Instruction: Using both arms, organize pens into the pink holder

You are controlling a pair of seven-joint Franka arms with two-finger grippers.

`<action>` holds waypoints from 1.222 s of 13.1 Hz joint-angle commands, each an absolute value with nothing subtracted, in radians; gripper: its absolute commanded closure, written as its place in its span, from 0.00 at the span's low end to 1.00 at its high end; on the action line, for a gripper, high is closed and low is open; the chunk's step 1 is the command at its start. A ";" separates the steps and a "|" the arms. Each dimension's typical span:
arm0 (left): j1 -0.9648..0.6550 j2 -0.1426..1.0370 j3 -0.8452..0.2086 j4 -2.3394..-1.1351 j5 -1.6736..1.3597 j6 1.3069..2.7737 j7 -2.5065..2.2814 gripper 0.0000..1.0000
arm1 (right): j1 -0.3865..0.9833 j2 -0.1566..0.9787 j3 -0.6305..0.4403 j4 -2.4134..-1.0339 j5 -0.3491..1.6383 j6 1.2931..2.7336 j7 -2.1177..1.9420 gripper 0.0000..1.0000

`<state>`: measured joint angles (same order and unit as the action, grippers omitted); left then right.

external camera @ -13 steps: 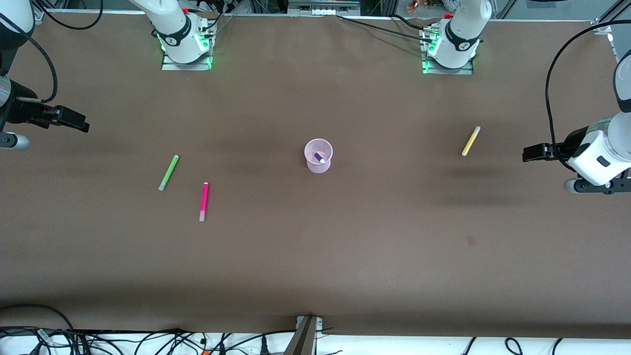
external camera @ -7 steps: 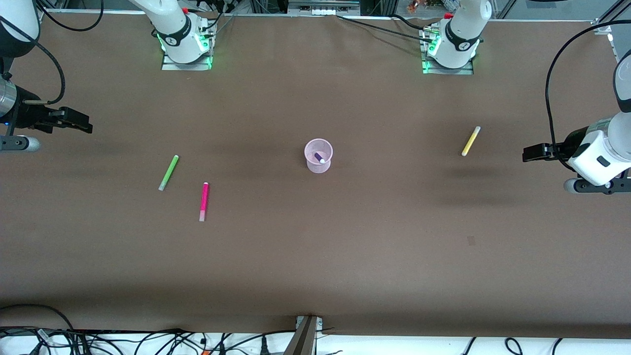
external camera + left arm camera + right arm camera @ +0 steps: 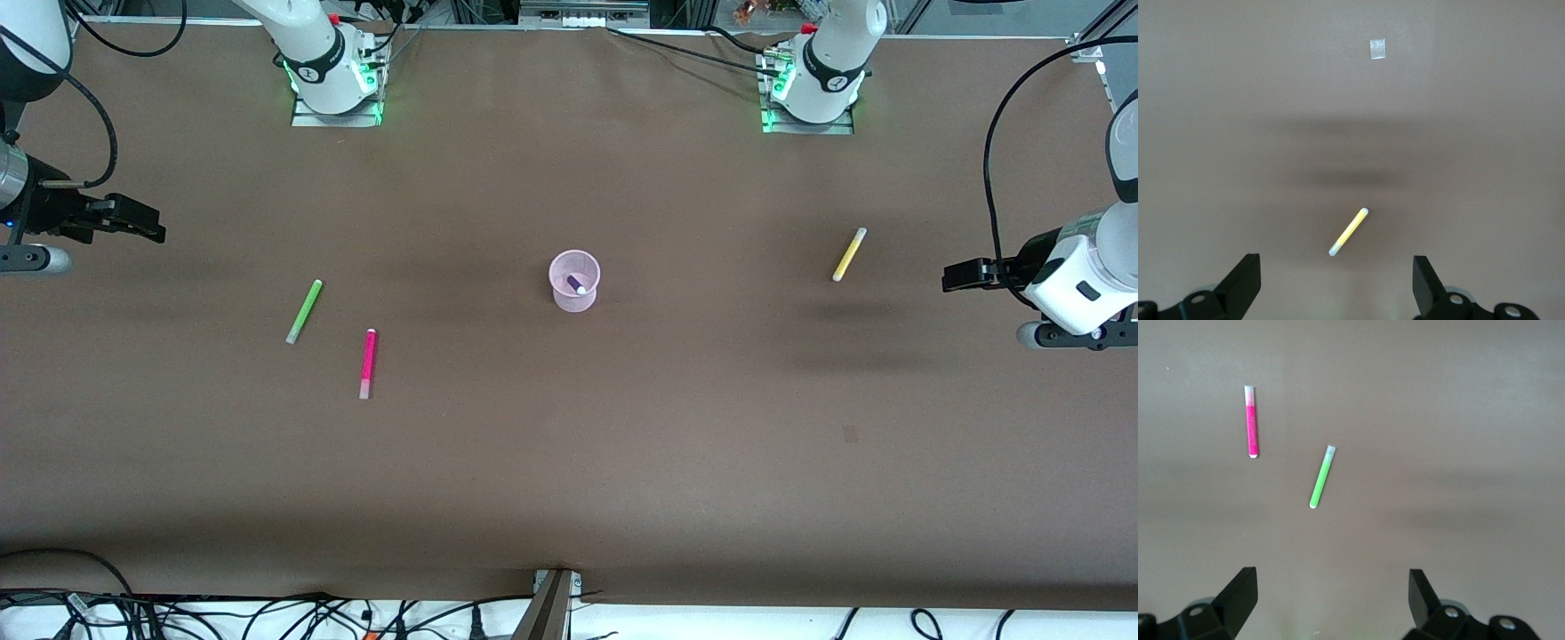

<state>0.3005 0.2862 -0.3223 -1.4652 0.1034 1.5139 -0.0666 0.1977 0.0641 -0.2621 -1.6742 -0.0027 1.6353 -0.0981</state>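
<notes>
From my remote station, the right pincer hangs released over the worktop edge at the right arm's end. Only its wrist view shows both fingers spread wide above the green pen and magenta pen, which lie flat and apart. The pink holder, translucent and upright at mid-worktop, carries the dark purple pen, seen in the front view alone. The yellow pen lies slanted toward the left arm's end. The left pincer hangs released over that edge. The left wrist view adds a pale tape square on the brown covering. Cables crowd the worktop's near edge.
</notes>
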 commanded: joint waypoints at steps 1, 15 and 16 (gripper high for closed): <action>0.304 0.281 -0.324 -1.473 0.087 1.525 -0.044 0.00 | 0.199 0.074 -0.258 -1.661 0.009 1.646 -0.127 0.00; 0.304 0.282 -0.324 -1.473 0.087 1.525 -0.044 0.00 | 0.270 0.173 -0.256 -1.651 0.012 1.635 -0.110 0.00; 0.304 0.282 -0.324 -1.473 0.087 1.526 -0.044 0.00 | 0.275 0.173 -0.256 -1.652 0.014 1.635 -0.109 0.00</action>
<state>0.3005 0.2862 -0.3223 -1.4663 0.1034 1.5140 -0.0666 0.2646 0.1744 -0.2511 -1.6646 -0.0023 1.6476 -0.1153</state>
